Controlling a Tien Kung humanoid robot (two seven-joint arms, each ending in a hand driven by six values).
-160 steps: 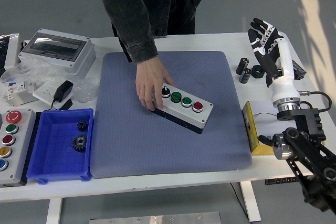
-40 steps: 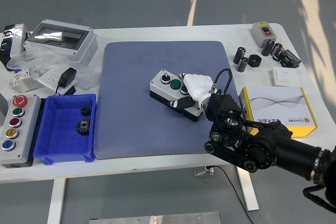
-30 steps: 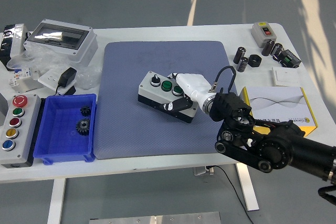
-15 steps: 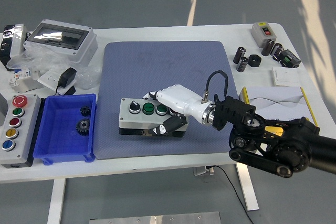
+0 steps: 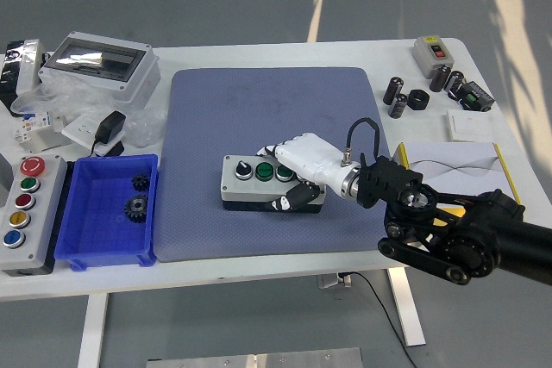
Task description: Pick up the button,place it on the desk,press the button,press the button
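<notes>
Head view: right hand [image 5: 304, 161] fingers clasped around the button box [image 5: 259, 183] on blue mat [image 5: 216, 118].

No print on the yellow-and-white box [image 5: 455, 175] or elsewhere is large enough to read.

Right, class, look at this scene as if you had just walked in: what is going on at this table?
The right robot hand grips a grey button box by its right end, fingers over the top and thumb on the front face. The box sits on the blue mat and shows a black knob and two green buttons; the rest is under the hand. No button is being pressed yet. The left arm is out of view. A blue bin with gears and a second button box lie at the left.
</notes>
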